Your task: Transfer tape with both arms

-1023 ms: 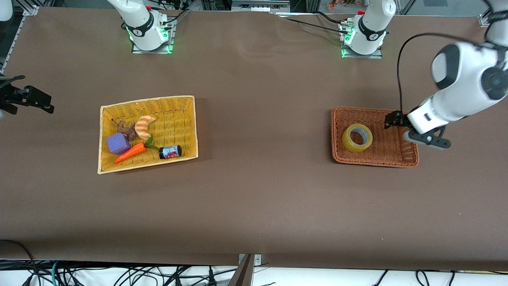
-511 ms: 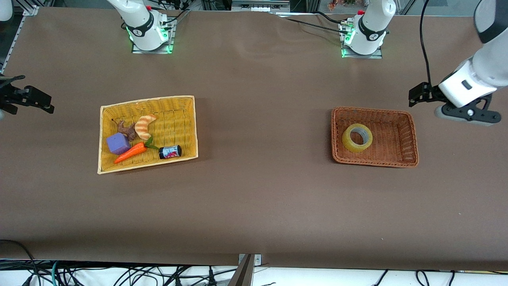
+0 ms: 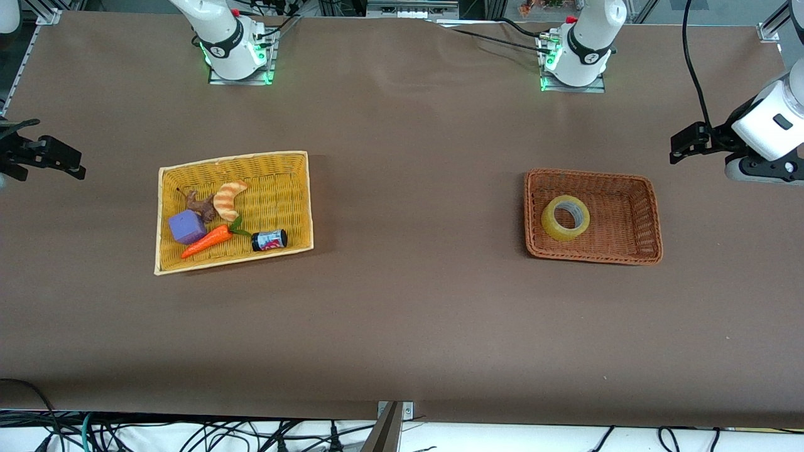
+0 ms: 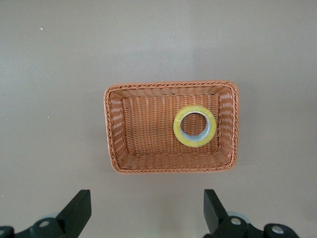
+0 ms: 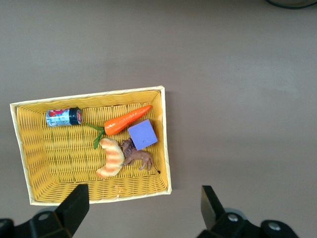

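The tape (image 3: 565, 217), a yellowish translucent ring with a grey-white core, lies flat in the orange-brown wicker basket (image 3: 647, 216); it also shows in the left wrist view (image 4: 195, 126). My left gripper (image 3: 761, 171) hangs high over bare table beside that basket, toward the left arm's end. Its fingers stand wide open and empty in its wrist view (image 4: 146, 206). My right gripper (image 5: 143, 201) is open and empty, high over bare table just outside the yellow basket (image 5: 166, 144). In the front view its black gripper, fingers included, shows at the left edge.
The yellow basket (image 3: 295, 188) holds a purple cube (image 3: 186, 226), a carrot (image 3: 207, 241), a croissant (image 3: 228, 198), a brown figure (image 3: 201, 204) and a small black can (image 3: 270, 240). Brown table cloth lies between the two baskets.
My left arm has drawn away from over the orange-brown basket, out toward its end of the table. The tape stays in the basket. The right arm has not moved.
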Action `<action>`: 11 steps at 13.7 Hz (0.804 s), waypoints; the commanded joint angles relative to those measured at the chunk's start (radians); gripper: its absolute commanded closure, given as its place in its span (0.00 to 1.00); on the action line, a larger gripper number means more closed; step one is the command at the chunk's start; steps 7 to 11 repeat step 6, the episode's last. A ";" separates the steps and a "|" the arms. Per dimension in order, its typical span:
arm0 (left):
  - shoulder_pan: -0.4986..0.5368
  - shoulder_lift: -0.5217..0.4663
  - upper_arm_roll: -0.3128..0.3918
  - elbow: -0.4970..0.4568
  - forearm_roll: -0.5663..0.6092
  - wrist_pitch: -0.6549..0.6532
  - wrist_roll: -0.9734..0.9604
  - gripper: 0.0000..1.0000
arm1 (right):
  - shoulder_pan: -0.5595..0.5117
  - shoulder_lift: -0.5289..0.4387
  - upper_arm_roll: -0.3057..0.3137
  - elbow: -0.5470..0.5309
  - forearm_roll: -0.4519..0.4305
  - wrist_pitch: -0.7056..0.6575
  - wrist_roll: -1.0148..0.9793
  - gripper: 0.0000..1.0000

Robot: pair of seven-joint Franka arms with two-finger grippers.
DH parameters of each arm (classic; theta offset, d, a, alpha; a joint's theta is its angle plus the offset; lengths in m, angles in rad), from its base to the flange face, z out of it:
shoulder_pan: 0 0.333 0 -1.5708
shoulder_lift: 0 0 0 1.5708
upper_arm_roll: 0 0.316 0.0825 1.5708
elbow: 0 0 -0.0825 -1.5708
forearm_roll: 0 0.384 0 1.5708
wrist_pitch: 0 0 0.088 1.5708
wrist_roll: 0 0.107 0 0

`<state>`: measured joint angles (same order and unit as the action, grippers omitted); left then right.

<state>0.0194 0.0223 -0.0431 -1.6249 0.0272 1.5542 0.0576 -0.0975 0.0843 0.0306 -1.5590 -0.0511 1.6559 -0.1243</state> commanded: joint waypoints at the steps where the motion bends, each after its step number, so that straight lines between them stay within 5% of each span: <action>1: -0.001 0.010 -0.003 0.025 0.022 -0.022 -0.018 0.00 | 0.010 0.002 -0.011 0.011 0.013 -0.001 -0.002 0.00; 11: -0.003 0.010 -0.003 0.023 0.022 -0.023 -0.030 0.00 | 0.008 0.002 -0.011 0.011 0.031 -0.001 0.000 0.00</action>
